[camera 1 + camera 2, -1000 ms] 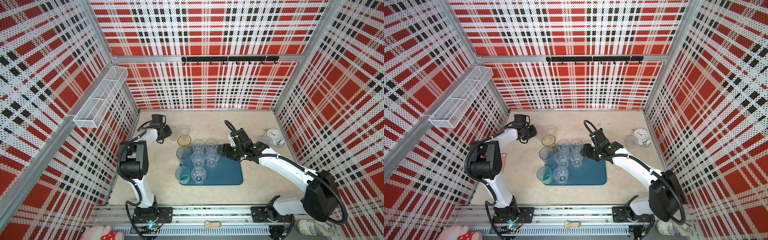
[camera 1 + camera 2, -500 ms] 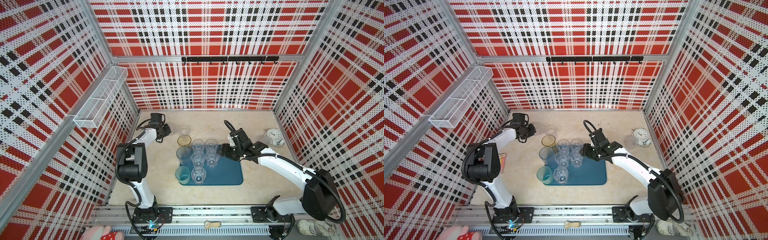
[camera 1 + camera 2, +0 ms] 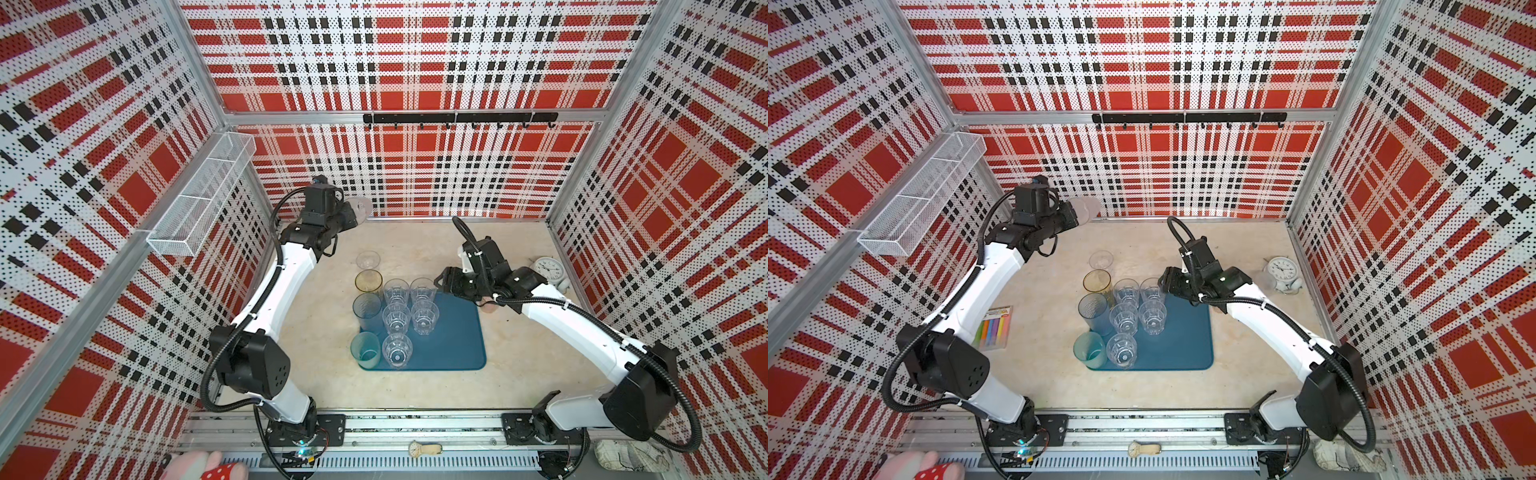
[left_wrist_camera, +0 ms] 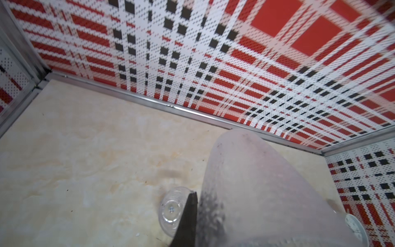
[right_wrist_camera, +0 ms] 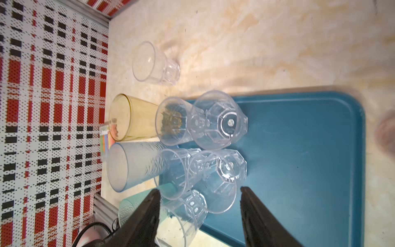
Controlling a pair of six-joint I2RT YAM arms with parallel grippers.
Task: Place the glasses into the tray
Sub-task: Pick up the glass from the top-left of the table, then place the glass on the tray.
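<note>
Odds and ends around a plaid-walled booth

A white alarm clock [image 3: 547,269] stands on the pale worktop [image 3: 519,374] by the right wall. A wire basket [image 3: 199,199] hangs on the left wall and a black hook rail [image 3: 459,118] at the back. A pack of coloured sticks [image 3: 994,328] lies on the left, a wristwatch [image 3: 424,448] in front.

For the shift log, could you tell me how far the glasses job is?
Done: five clear faceted tumblers stand on the flat teal-blue tray. In hand: the left gripper grips a frosted pale tumbler, raised. Left: the small clear glass on the table, among others.
</note>
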